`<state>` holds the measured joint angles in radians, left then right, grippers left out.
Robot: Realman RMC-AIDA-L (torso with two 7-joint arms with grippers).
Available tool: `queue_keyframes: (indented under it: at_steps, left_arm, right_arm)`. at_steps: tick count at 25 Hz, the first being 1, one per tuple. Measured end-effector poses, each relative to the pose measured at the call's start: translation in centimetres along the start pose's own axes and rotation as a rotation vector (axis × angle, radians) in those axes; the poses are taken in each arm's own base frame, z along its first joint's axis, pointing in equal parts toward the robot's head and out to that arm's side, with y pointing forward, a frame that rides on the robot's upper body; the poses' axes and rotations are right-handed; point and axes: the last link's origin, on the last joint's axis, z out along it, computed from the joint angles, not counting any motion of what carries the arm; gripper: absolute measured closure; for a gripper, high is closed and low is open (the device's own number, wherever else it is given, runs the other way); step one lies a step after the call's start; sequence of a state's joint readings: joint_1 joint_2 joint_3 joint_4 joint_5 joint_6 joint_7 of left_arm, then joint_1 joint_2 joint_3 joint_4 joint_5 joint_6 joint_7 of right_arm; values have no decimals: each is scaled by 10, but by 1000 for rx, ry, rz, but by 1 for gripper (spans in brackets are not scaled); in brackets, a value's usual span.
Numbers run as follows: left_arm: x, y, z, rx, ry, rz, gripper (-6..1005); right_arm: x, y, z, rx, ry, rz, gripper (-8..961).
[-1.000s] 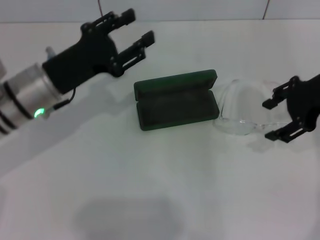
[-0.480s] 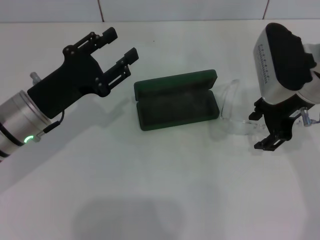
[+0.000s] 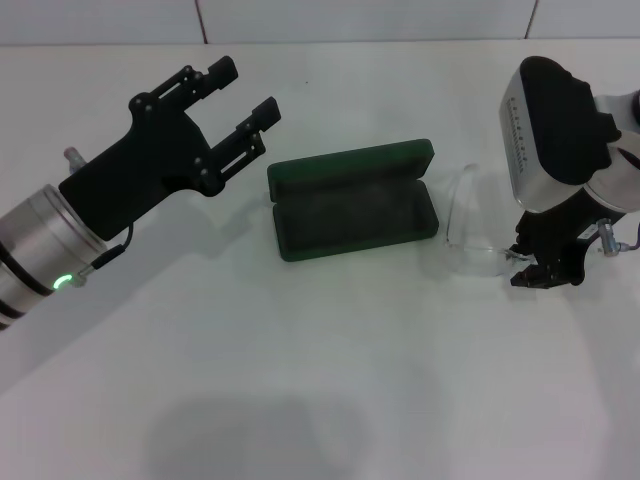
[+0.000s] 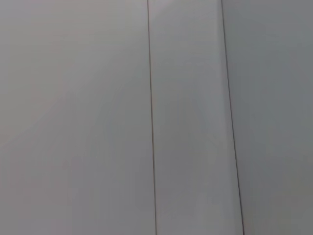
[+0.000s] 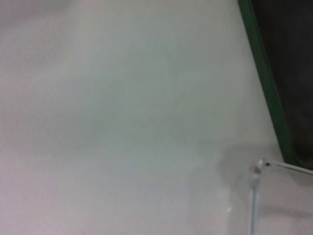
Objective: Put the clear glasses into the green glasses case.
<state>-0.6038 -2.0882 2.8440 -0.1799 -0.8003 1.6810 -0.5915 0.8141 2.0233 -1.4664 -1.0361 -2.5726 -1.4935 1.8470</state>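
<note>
The green glasses case [image 3: 352, 200] lies open at the table's middle, its dark lining empty. Just right of it lie the clear glasses [image 3: 470, 240]. My right gripper [image 3: 532, 275] points down at the right end of their front rim and is closing on it. The right wrist view shows the green glasses case edge [image 5: 268, 88] and a thin piece of the clear glasses [image 5: 255, 171]. My left gripper [image 3: 243, 88] hovers open to the left of the case, apart from it, holding nothing.
The white table [image 3: 330, 370] carries nothing else in view. A tiled white wall [image 3: 360, 18] runs along the back edge. The left wrist view holds only a pale panelled surface [image 4: 98, 117].
My right arm swung in over the glasses, came down at their right end, and its fingers began to close. The left arm drew back leftward, then held still.
</note>
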Motion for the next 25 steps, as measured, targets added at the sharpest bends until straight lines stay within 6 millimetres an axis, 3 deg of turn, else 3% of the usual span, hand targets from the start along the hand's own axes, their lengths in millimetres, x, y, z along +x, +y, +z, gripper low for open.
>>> queue_keyframes:
  at_steps: [5,7,11,17,25]
  left_arm:
    - [-1,1,0,2,2,12,376]
    - [-2,3,-3,4,5,5,377]
    - [-2,6,-4,2,12,-8,377]
    - [7,15,-8,-86,54,-84,377]
    - [22,27,7,-333,44,-242,377]
  right_arm:
    - [4,0,1,8,-2,8,550]
    - [5,-1,-2,21,-10,9,757]
    - [12,2,-15,62,-56,2,804]
    - [21,19,-40,130,-294,-71,839]
    - [20,50,-28,202,-673,-304,838]
